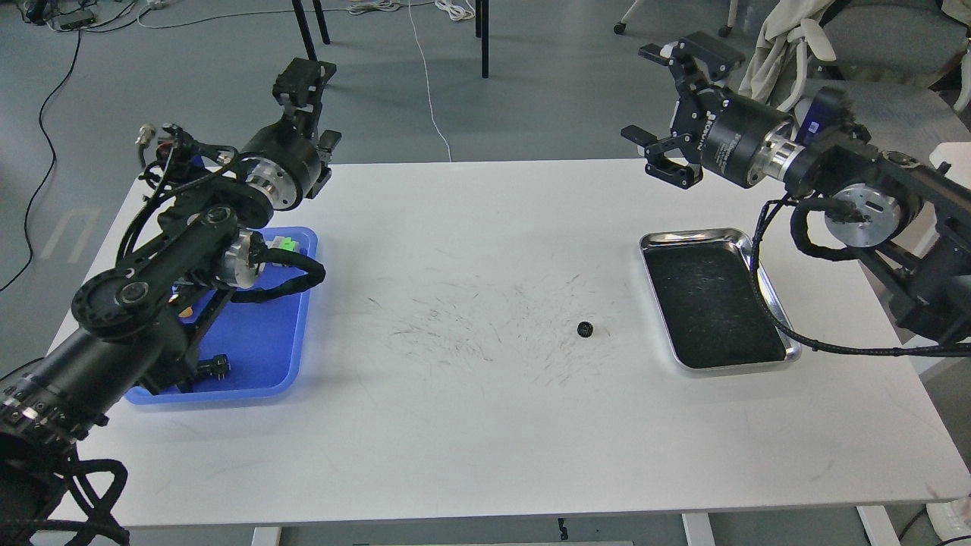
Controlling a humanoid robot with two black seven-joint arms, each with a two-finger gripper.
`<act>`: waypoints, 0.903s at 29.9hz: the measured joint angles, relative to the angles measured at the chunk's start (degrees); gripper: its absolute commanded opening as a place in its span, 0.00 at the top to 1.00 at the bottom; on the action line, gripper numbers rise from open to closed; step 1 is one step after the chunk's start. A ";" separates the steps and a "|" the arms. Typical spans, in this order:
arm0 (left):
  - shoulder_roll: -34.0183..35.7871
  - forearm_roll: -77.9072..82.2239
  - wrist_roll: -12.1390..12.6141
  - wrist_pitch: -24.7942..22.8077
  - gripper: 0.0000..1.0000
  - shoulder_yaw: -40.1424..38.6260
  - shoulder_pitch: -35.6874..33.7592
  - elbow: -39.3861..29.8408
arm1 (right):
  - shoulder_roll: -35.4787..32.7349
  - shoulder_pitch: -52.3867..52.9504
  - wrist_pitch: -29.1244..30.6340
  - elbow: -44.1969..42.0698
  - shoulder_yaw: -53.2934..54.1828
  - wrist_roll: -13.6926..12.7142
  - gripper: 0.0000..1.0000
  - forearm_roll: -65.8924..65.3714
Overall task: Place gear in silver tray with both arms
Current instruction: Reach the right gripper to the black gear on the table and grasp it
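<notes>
The gear, small, black and toothed, lies on the white table, a short way left of the silver tray. The tray's dark floor holds nothing. My left gripper is raised high at the table's far left corner, above the blue tray, its fingers apart and empty. My right gripper hangs in the air beyond the table's far edge, behind the silver tray, pointing left, open wide and empty. Both grippers are far from the gear.
A blue plastic tray at the left holds switch parts, mostly hidden by my left arm; a green-and-white part and a black part show. Chairs and cables stand beyond the table.
</notes>
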 measured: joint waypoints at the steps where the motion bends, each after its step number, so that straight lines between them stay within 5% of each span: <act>1: 0.76 -1.25 -0.68 -0.14 0.02 -0.89 1.03 -0.02 | -0.03 1.88 0.01 0.11 -2.53 -0.78 0.01 -2.05; 13: 5.64 -13.91 -4.35 -10.06 0.02 -10.01 10.19 1.86 | -1.53 19.43 0.67 12.42 -30.54 -5.66 0.01 -28.14; 18: 6.54 -13.89 -5.84 -10.35 0.02 -10.03 10.98 1.86 | -1.08 23.80 0.80 15.15 -40.11 -9.52 0.01 -37.12; 27: 7.02 -13.32 -5.93 -10.15 0.02 -9.41 11.15 1.85 | 5.70 22.11 0.01 12.13 -47.44 -10.42 0.01 -41.45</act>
